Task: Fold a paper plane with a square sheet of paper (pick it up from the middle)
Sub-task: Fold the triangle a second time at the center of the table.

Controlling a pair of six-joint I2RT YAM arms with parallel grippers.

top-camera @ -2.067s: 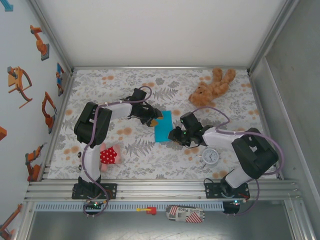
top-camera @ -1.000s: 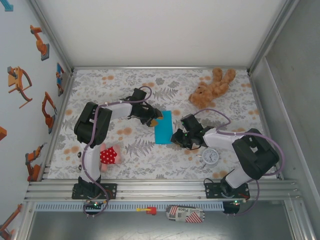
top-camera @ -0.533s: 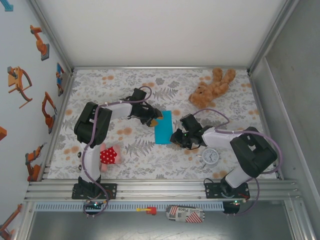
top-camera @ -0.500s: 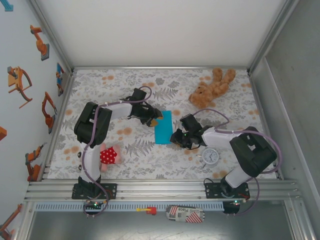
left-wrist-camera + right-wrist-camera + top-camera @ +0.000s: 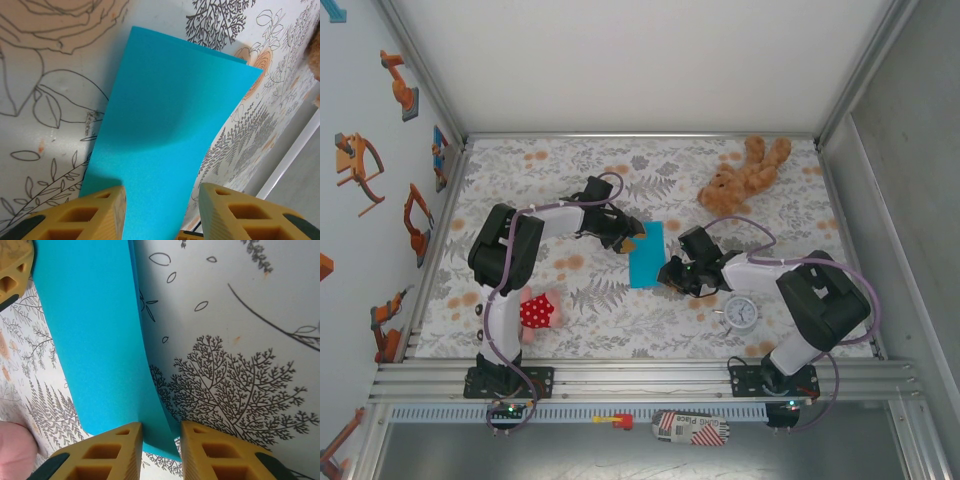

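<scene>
Mid-fold, we judge: left claw (image 5: 161,192) half-open over the square sheet of paper (image 5: 646,253), right claw (image 5: 161,432) narrow astride its opposite edge; creasing should follow.

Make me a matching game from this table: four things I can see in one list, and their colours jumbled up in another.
Things:
1. teddy bear
2. clock
3. sheet of paper
4. small soft toy

Colours:
A. turquoise blue
B. red with white dots
C. brown
D. white

Right pairs: 1-C, 2-D, 3-A, 4-B.
</scene>
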